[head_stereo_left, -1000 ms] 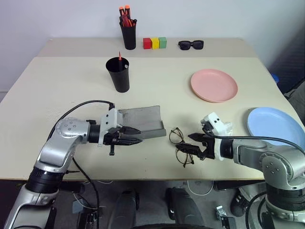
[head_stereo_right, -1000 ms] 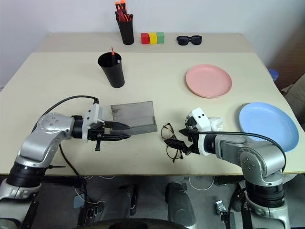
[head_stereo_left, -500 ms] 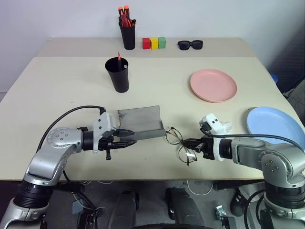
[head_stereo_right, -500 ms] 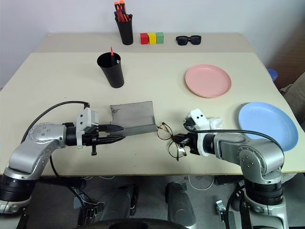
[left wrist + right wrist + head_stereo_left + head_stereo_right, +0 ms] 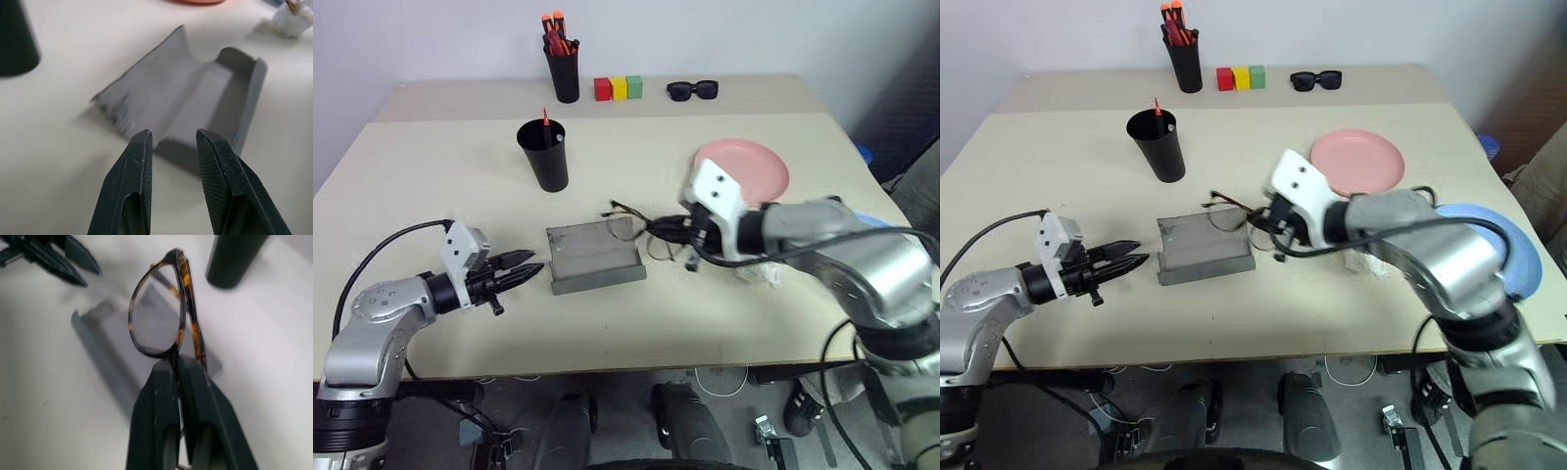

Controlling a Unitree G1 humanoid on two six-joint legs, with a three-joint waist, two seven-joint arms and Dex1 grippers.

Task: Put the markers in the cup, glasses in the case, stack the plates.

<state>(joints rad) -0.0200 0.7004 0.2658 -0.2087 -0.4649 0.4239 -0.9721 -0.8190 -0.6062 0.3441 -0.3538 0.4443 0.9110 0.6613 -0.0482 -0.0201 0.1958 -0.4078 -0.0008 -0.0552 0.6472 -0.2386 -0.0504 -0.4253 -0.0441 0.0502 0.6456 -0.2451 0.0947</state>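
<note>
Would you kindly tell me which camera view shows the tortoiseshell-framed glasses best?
The right wrist view: the tortoiseshell-framed glasses appear close up, pinched in the right gripper. Both eye views show them small, over the open grey case.

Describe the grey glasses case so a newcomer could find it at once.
On the beige table, look near the front edge, just before the tall black tapered cup. The grey felt-like oblong case lies there open like a trough, the only grey, angular thing among round plates and black holders.

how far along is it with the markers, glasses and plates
Done: a red marker stands in the cup. In hand: the right claw holds the glasses above the open case. Left: the pink plate and blue plate lie apart, unstacked.
</note>
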